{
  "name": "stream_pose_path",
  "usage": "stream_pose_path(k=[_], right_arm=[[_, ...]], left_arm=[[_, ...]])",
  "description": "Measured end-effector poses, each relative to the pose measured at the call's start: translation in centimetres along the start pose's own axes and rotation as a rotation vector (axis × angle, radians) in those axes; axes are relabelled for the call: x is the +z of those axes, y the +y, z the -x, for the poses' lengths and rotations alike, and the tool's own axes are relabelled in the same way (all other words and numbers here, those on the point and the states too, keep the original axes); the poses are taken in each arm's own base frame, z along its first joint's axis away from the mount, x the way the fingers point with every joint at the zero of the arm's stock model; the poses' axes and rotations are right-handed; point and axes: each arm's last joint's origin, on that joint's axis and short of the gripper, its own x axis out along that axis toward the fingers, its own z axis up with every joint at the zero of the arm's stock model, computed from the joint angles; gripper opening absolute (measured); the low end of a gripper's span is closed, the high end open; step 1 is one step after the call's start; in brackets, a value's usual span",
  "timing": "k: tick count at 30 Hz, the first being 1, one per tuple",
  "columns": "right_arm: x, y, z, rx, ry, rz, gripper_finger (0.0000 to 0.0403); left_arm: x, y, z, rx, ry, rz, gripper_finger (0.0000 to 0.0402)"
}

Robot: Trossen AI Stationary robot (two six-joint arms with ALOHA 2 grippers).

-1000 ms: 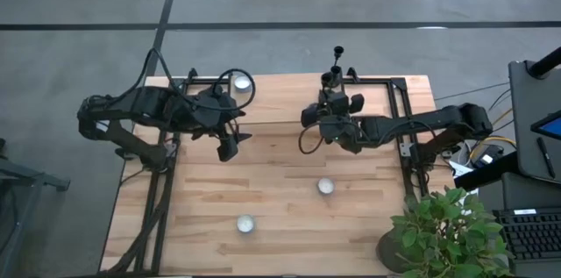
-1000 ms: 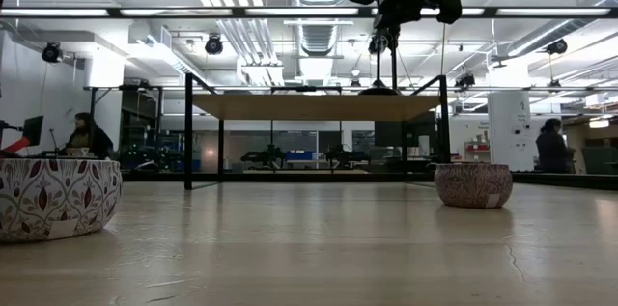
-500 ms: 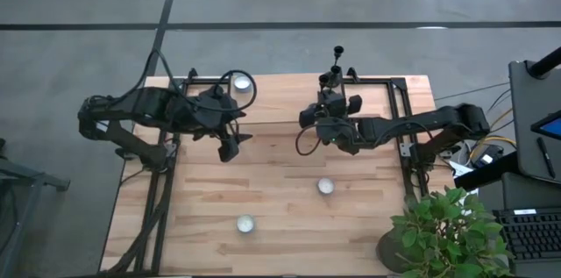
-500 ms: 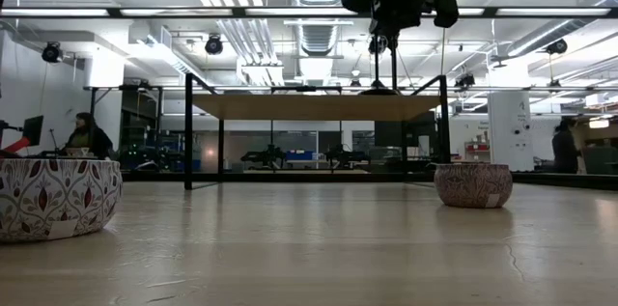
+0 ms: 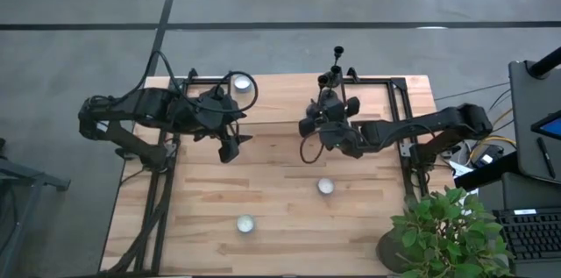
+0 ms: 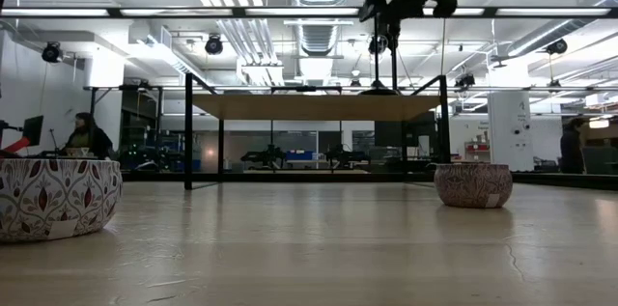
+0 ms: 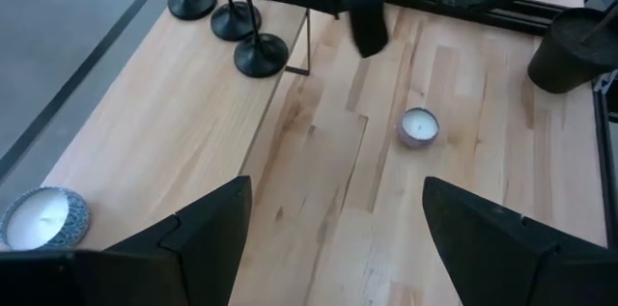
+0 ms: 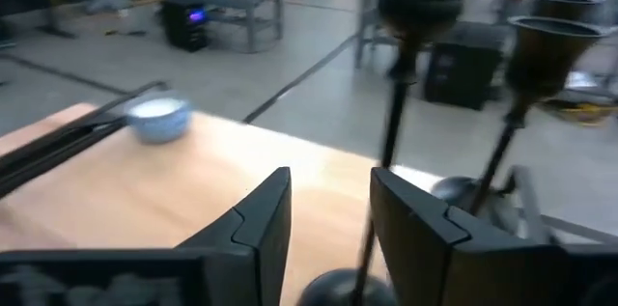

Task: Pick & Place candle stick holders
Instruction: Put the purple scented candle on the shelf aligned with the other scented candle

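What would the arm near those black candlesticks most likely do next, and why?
Probably open its fingers the rest of the way, then back off from the holder it has just set down. In its own wrist view the right gripper is opening, with the thin stem of one candle stick holder just ahead of the gap and nothing held now. From above, the three holders stand clustered at the table's far edge.

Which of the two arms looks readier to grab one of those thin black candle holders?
The right arm, probably. Its open pincer sits just short of the three black metal candlestick holders at the table's far edge. The left pincer hovers farther off.
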Motion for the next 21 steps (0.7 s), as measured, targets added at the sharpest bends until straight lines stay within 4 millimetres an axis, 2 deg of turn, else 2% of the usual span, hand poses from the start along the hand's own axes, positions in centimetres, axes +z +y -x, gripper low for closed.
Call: stream_pose_path(k=[11,16,19,21], right_arm=[[1.3,0.2,5.8,0.48,0.19,-0.088,0.0122],[-0.1,-0.7,8.2,0.64,0.526,-0.156,0.0109],[-1.4,-1.5,9.1,0.603,0.78,-0.209,0.0104],[-2.4,-2.0,9.5,0.516,0.932,-0.264,0.0102]], left_arm=[[0.0,0.0,0.0,-0.012,0.005,0.012,0.0301],[0.0,0.0,0.0,-0.013,0.003,0.017,0.03],[0.0,0.0,0.0,-0.014,0.0,0.018,0.03],[0.1,-0.1,0.0,-0.015,-0.004,0.02,0.0301]])
